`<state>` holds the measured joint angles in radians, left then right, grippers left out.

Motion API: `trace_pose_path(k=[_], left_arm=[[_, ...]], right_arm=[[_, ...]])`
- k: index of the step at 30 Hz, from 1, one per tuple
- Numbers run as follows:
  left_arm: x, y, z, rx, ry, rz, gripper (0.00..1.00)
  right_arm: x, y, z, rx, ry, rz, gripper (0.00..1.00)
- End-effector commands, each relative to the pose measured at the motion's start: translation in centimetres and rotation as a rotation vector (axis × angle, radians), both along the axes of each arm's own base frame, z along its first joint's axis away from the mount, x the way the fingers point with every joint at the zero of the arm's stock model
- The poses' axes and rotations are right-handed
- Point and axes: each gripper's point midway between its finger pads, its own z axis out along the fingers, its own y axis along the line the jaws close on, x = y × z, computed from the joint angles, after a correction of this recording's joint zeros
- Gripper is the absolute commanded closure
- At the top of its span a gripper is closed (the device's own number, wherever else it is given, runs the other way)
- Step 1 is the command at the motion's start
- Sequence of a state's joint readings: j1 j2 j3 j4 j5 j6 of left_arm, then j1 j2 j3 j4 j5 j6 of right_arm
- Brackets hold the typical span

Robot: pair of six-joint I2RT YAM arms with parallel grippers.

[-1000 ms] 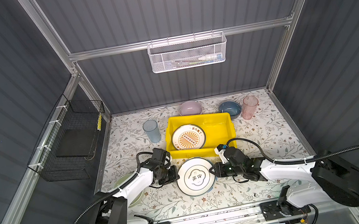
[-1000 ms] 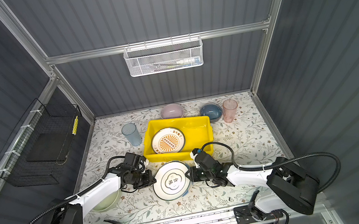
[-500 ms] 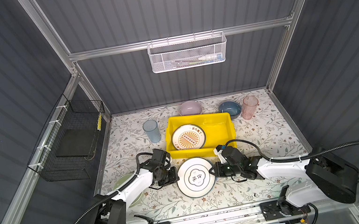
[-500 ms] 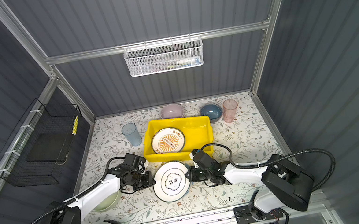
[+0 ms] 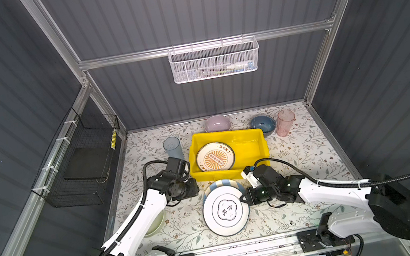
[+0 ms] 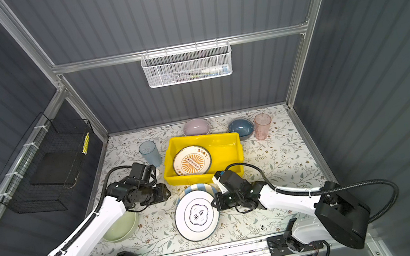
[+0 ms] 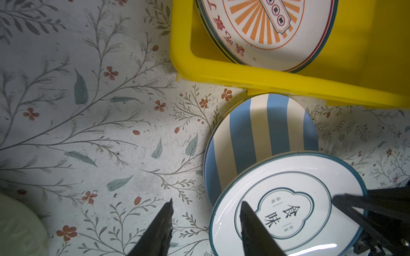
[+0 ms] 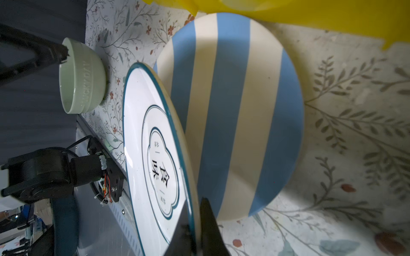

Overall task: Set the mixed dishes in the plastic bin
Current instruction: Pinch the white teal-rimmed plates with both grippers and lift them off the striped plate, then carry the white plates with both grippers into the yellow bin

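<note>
Right wrist: right tool (image 8: 195,212) pinches rim of tilted lettered plate (image 8: 159,155); left tool (image 7: 206,201) released; plate could slip onto striped plate (image 8: 233,110).

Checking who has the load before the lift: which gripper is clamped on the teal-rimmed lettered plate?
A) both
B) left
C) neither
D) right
D: the right gripper pinches the rim of the lettered plate between shut jaws, while the left gripper has its jaws standing open.
</note>
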<state>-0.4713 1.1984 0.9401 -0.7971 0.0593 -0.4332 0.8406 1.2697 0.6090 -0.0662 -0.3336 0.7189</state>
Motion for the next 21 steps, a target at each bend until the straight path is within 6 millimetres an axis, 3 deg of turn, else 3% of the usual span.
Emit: trace_pose_path(k=[1, 8, 11, 16, 21], left_arm=[[0.0, 2.2, 0.5, 0.115, -0.006, 0.011, 0.45], [3.4, 2.2, 1.6, 0.112, -0.074, 0.022, 0.38], [4.9, 1.8, 2.1, 0.101, -0.126, 0.015, 0.22], [6.9, 1.1, 2.8, 0.074, -0.180, 0.005, 0.15], [8.4, 0.6, 2.4, 0.083, -0.181, -0.012, 0.18]], right_arm=[[0.4, 0.2, 4.0, 0.052, -0.078, 0.085, 1.00], [4.3, -2.9, 9.7, 0.052, -0.185, 0.005, 1.00], [6.7, -4.5, 11.4, 0.038, -0.228, -0.070, 1.00], [12.4, -7.2, 12.9, -0.018, -0.271, -0.276, 1.00], [17.3, -7.2, 13.5, 0.006, -0.269, -0.393, 1.00]])
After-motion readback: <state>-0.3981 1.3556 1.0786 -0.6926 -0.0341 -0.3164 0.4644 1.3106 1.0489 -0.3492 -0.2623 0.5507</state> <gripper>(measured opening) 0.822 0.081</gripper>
